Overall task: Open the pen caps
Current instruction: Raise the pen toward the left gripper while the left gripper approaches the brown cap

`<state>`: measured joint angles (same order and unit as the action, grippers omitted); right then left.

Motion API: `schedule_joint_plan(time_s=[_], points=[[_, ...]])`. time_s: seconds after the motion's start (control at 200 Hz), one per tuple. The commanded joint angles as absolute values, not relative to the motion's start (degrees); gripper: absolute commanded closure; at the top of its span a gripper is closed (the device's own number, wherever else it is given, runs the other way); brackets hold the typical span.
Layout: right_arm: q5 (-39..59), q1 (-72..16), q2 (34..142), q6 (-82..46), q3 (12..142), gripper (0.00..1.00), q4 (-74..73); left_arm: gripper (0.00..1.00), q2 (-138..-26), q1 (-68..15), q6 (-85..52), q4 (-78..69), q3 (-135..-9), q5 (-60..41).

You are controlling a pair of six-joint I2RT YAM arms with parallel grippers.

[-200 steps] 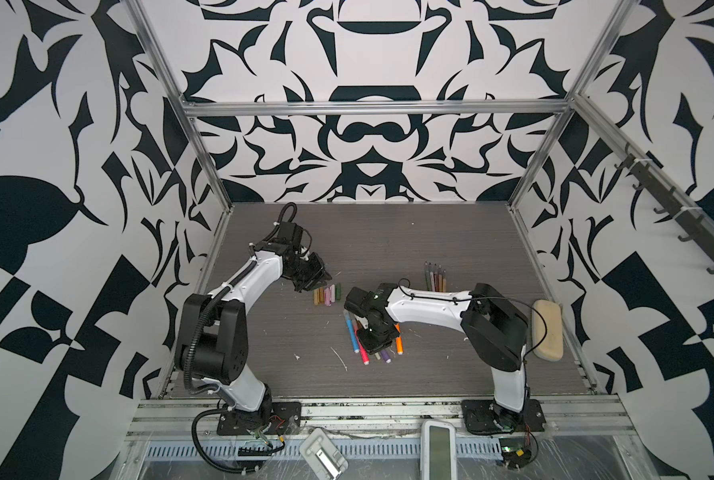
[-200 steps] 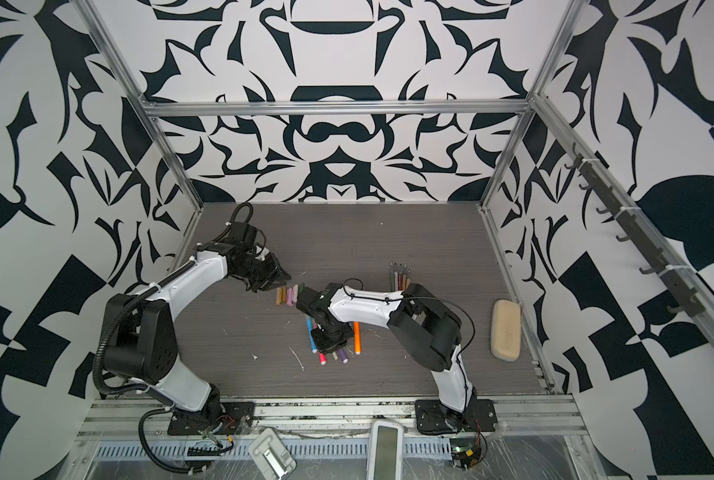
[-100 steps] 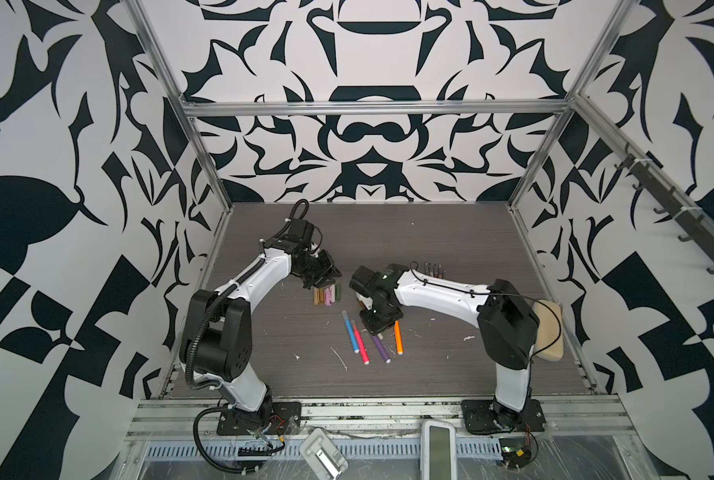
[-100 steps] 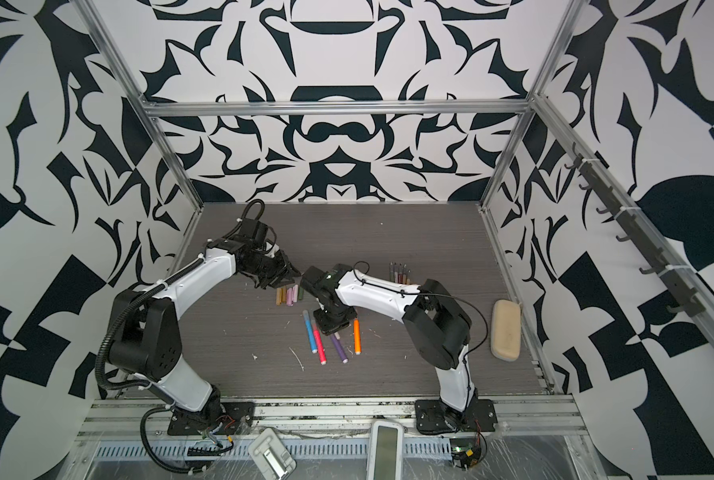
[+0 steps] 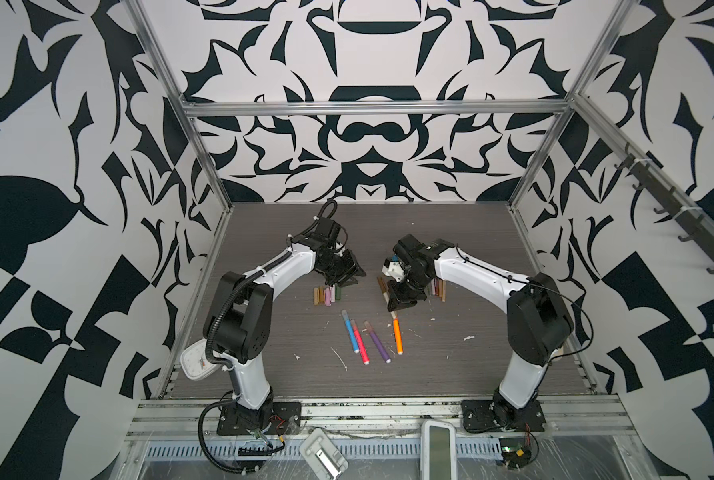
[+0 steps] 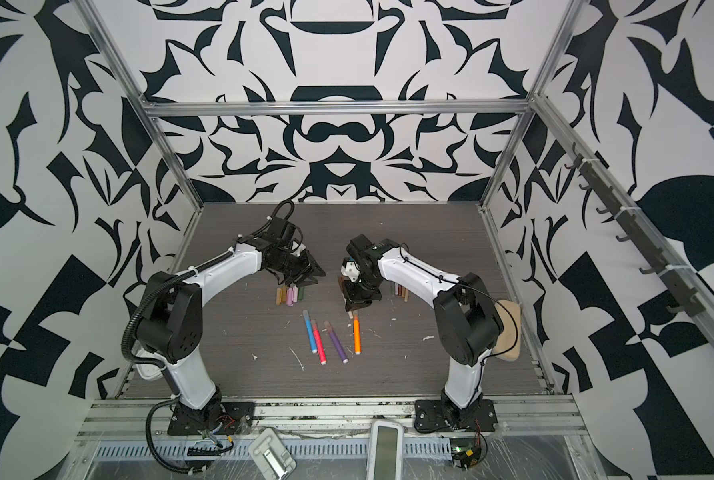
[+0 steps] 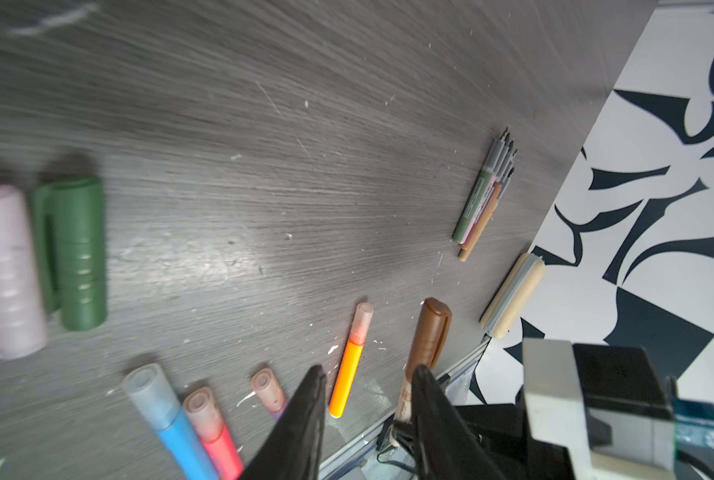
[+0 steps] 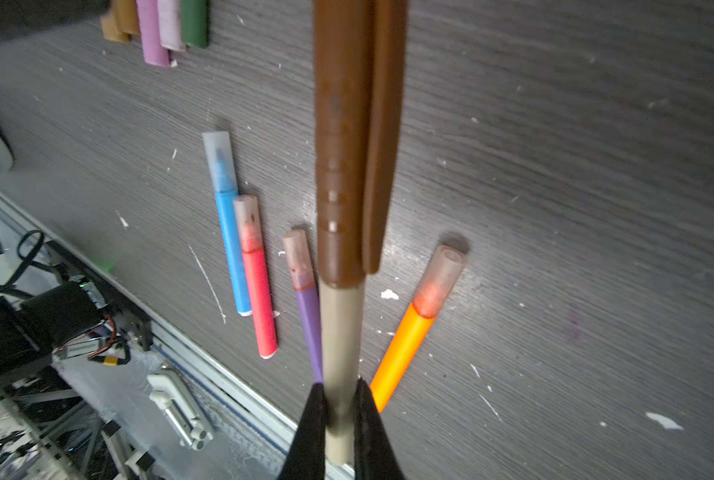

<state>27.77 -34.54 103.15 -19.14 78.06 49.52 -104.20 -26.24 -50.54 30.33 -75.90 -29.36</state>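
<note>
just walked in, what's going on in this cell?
The right claw is clamped on the beige barrel of a brown-capped marker pen, with the cap on. The left claw is open and empty, near a row of loose plastic pen caps. Four marker pens with translucent caps lie capped at the front. A bundle of uncapped pens lies farther back on the right.

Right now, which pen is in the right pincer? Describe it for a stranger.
On the grey table, look just beyond the fanned row of four bright pens to the right pincer. It clamps a pen by its beige barrel; its solid brown clipped cap sets it apart from their translucent caps.
</note>
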Motion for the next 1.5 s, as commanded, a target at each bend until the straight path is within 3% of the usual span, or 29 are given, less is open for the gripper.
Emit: schedule_joint_plan(time_s=[0.0, 0.8, 1.19, 1.355, 1.5], points=[[34.66, -33.67, 101.69, -19.45, 77.57, 0.92, 47.62, 0.57, -106.17, -27.15, -51.85, 29.00, -78.66, -31.48], [45.07, -28.17, 103.45, -23.91, 77.17, 0.92, 41.41, 0.62, -113.04, -30.41, -52.36, 28.75, -84.54, -35.58], [45.65, -26.46, 104.15, -23.99, 77.87, 0.93, 41.40, 0.86, -113.75, -30.50, -53.48, 26.18, -84.91, -37.25], [45.35, -26.29, 103.98, -24.00, 77.63, 0.79, 41.45, 0.89, -113.48, -30.50, -53.37, 26.31, -84.75, -37.18], [45.05, -26.28, 103.99, -24.03, 77.69, 0.76, 41.83, 0.89, -113.63, -30.50, -53.52, 26.45, -84.69, -37.13]])
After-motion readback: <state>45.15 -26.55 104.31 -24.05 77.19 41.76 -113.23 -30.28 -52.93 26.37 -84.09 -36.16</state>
